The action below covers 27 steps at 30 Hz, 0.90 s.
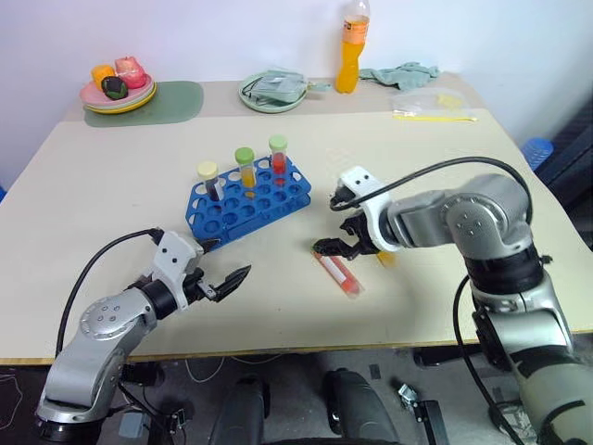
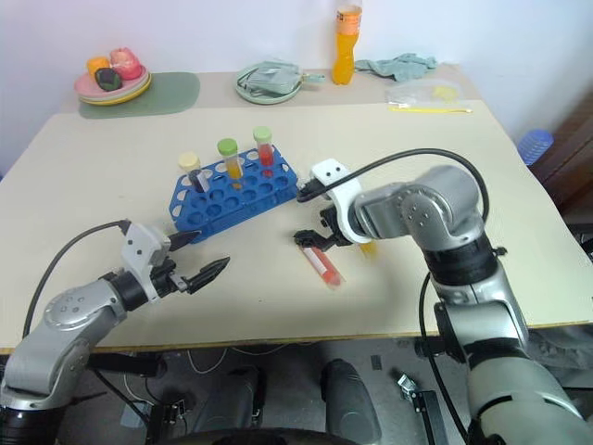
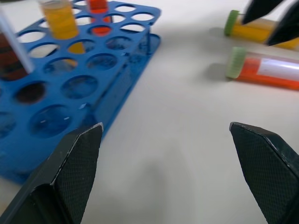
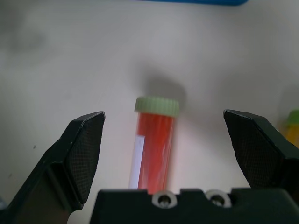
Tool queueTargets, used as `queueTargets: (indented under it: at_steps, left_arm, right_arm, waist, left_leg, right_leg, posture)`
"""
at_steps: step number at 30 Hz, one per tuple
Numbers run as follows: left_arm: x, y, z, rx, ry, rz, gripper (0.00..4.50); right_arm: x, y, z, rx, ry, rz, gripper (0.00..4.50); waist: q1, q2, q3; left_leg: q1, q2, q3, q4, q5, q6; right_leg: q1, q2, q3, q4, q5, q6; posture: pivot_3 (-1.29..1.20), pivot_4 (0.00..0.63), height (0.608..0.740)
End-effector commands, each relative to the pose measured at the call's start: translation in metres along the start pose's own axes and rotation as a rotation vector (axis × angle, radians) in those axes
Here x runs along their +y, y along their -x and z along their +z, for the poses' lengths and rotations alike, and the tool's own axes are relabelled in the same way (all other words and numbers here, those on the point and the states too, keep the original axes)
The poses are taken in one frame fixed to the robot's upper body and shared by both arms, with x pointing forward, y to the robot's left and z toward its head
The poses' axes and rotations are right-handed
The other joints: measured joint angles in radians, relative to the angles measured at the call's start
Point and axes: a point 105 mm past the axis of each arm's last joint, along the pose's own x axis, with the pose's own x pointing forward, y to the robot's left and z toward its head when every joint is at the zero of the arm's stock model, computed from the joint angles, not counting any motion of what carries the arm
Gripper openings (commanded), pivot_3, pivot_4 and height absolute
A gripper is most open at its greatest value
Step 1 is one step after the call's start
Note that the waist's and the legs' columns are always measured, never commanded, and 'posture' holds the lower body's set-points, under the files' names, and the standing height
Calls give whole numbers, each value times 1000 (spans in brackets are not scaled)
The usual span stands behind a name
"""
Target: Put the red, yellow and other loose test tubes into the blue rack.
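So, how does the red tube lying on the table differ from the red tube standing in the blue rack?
The red tube on the table lies flat on its side, while the red tube in the blue rack stands upright in a hole at the rack's back row. The lying tube is between the open fingers of the right tool; the racked tube is apart from both tools. Both have a green cap and red liquid.

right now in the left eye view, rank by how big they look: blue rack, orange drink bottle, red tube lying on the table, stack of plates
1. blue rack
2. and 3. orange drink bottle and stack of plates: look similar, and both sit farther back, so unsure
4. red tube, partly hidden by the right gripper
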Motion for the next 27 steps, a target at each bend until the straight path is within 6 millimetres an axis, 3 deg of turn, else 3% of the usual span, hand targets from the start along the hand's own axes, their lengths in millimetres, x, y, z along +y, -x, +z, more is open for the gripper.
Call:
queueTargets:
  at_steps: [1, 9, 12, 17, 18, 22, 24, 27]
  left_arm:
    - [-6, 3, 10, -42, -36, 7, 4478]
    - [-8, 8, 6, -41, -28, 31, 4478]
    - [-8, 8, 5, -41, -29, 34, 4500]
    - [-7, 7, 6, -46, -33, 33, 4500]
    - [-7, 7, 7, -47, -35, 33, 4500]
    - [-5, 7, 7, -45, -38, 33, 4500]
    - [-4, 9, 7, -44, -40, 38, 4500]
    - [2, 13, 7, -44, -31, 72, 4500]
  right_arm:
    - [8, -3, 4, 32, 4, 3, 4500]
    - [5, -8, -12, 153, -43, -27, 4500]
    - [8, -11, -20, 194, -55, -13, 3604]
    - [8, -16, -26, 221, -81, -26, 1025]
    - [10, -16, -24, 215, -80, -19, 733]
    - [26, -5, -3, 124, -57, 70, 693]
    - [42, 7, 14, 4, -59, 177, 693]
    - [46, 26, 57, -361, 22, 125, 693]
  waist:
    - [0, 0, 0]
    - [2, 0, 0]
    - [1, 0, 0]
    - [-2, 0, 0]
    - [-2, 0, 0]
    - [-2, 0, 0]
    - [-3, 1, 0]
    - [-1, 2, 1]
  left_leg:
    - [0, 0, 0, 0, 0, 0]
    - [-1, 0, 0, 0, 0, 0]
    - [-1, 0, 0, 1, 0, 0]
    - [-1, 0, 0, 0, 0, 0]
    - [-1, 0, 0, 0, 0, 0]
    - [0, 0, 0, 0, 0, 1]
    - [-1, 0, 0, 0, 0, 1]
    - [-1, 0, 0, 0, 0, 1]
  right_leg:
    - [0, 0, 0, 0, 0, 0]
    - [0, 0, 0, 0, 0, 0]
    - [0, 0, 0, 0, 0, 0]
    - [0, 0, 0, 0, 0, 0]
    - [0, 0, 0, 0, 0, 0]
    - [0, 0, 0, 0, 0, 0]
    - [0, 0, 0, -1, 0, 0]
    - [-1, 1, 0, -1, 0, 0]
  posture:
    - [0, 150, 740]
    - [0, 150, 740]
    - [0, 150, 740]
    - [0, 150, 740]
    - [0, 150, 740]
    - [0, 150, 740]
    - [0, 150, 740]
    - [0, 150, 740]
